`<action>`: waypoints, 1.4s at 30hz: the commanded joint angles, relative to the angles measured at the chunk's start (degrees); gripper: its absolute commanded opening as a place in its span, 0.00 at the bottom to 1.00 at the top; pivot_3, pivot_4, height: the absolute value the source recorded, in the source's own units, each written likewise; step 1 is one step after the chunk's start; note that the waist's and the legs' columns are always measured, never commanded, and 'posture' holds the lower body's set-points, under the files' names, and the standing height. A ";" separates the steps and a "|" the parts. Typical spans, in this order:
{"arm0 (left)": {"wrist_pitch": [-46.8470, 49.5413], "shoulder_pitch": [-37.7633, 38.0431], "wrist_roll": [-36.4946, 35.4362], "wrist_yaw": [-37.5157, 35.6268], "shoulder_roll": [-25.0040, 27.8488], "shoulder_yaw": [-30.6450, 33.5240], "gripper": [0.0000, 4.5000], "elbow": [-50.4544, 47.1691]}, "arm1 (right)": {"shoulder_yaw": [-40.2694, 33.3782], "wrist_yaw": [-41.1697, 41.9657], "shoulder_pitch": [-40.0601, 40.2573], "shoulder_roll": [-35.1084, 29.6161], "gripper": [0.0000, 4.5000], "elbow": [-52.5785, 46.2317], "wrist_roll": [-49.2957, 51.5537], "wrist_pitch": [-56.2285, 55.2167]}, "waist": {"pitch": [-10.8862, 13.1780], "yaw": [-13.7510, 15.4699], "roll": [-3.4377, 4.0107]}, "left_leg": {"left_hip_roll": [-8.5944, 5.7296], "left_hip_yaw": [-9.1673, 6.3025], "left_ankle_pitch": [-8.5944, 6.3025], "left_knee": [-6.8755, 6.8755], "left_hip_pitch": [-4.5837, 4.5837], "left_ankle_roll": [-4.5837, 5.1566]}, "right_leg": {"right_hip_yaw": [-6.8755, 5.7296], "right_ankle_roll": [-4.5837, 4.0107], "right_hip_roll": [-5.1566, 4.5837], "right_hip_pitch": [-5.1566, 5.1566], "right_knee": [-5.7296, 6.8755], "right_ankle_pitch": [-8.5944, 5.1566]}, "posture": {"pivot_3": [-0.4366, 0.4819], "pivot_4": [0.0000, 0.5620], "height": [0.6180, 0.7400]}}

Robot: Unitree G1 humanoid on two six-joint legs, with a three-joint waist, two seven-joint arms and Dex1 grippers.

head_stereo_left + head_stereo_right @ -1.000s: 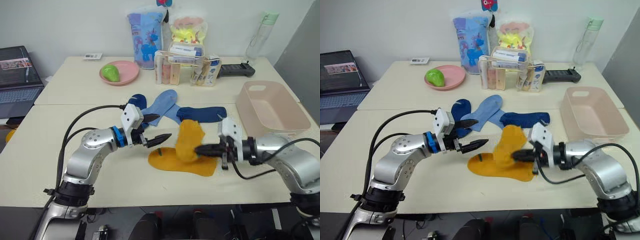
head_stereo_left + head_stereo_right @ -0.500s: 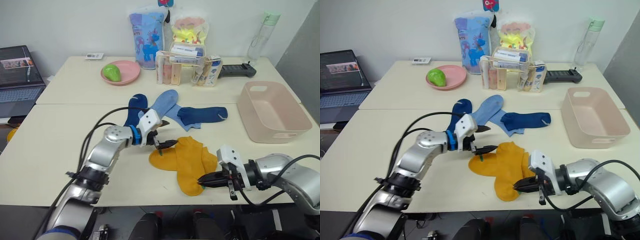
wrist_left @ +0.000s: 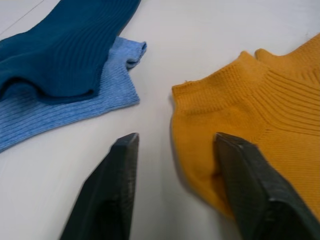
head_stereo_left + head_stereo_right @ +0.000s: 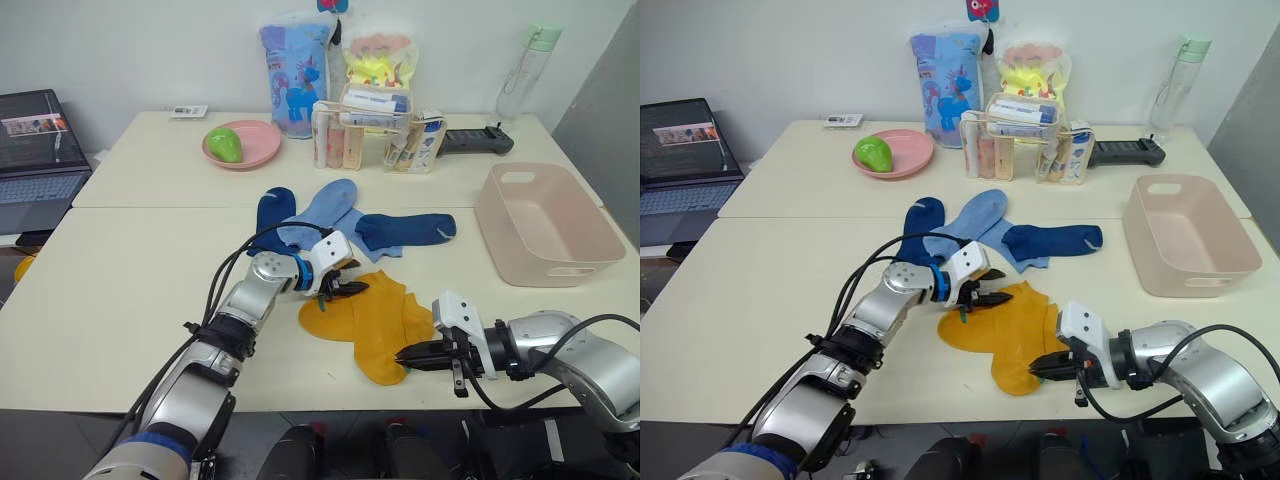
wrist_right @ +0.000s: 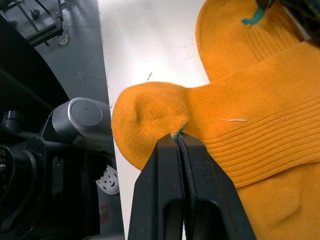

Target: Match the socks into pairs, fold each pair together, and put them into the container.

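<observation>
Since a second ago the right hand [image 4: 1042,365], clamped on a mustard sock [image 4: 1025,345], has laid it across its mate [image 4: 970,325], while the open left hand [image 4: 983,297] reached their cuffs; folding likely comes next.

The lower yellow sock [image 4: 330,316] lies partly hidden under the upper yellow sock [image 4: 390,330]; the laptop [image 4: 35,150] is cut off.

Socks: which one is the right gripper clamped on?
The upper mustard sock, pinched at its near end by the right gripper; it lies across the other mustard sock. Blue socks sit untouched.
</observation>
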 commanded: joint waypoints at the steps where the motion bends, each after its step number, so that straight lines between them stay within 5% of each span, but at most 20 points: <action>1: -0.23 -0.56 -0.47 -1.15 0.03 1.23 0.24 -0.86 | -1.30 -0.65 0.21 -0.12 0.00 -1.92 0.66 -0.57 | 0.00 -0.02 0.00 | 0.00 0.00 0.00 0.00 0.00 0.00 | 0.00 0.00 0.00 0.00 0.00 0.00 | 0.48 0.27 1.00; 5: 0.64 -0.05 -0.98 -1.65 0.44 2.21 0.01 -1.68 | -1.62 -1.28 -0.12 0.08 0.00 -1.57 0.69 -0.67 | 0.00 -0.02 0.00 | 0.00 0.00 0.00 0.00 0.00 0.00 | 0.00 0.00 0.00 0.00 0.01 0.00 | 0.48 0.27 1.00; 24: 4.55 0.06 -2.85 -2.62 0.06 4.26 0.01 -4.99 | -2.04 -2.21 -2.61 0.26 0.00 -1.37 1.93 0.39 | 0.00 0.01 0.00 | 0.00 0.00 0.00 0.01 0.00 0.00 | 0.00 0.00 0.00 0.00 0.02 0.00 | 0.48 0.27 1.00; 27: 5.39 0.25 -2.85 -3.65 0.14 3.93 0.12 -5.31 | -1.98 -2.63 -2.73 0.39 0.00 -1.82 2.34 0.89 | 0.00 0.00 0.00 | 0.00 0.00 0.00 0.01 0.01 0.00 | 0.00 0.00 0.00 0.00 0.02 0.00 | 0.48 0.27 1.00; 34: 8.56 0.15 -0.24 -3.54 0.59 2.23 0.61 -4.28 | -1.91 -3.25 -3.28 0.70 0.00 -2.40 3.02 2.03 | 0.00 0.00 0.00 | 0.00 0.00 0.00 0.02 0.01 0.00 | 0.00 0.00 0.00 0.00 0.03 0.00 | 0.48 0.27 1.00; 38: 8.98 0.57 -0.19 -5.01 0.76 1.48 0.57 -5.21 | -1.63 -3.55 -3.52 0.86 0.00 -2.55 3.23 2.39 | 0.00 0.00 0.00 | 0.00 0.00 0.00 0.02 0.01 0.00 | 0.00 0.00 0.00 0.00 0.04 0.00 | 0.48 0.27 1.00; 42: 8.87 0.97 -0.72 -6.01 0.76 1.40 0.33 -6.05 | -1.55 -3.70 -3.63 0.97 0.00 -2.43 3.19 2.26 | 0.00 0.00 0.00 | 0.00 0.00 0.00 0.02 0.01 0.00 | 0.00 0.00 0.00 0.00 0.04 0.00 | 0.48 0.27 1.00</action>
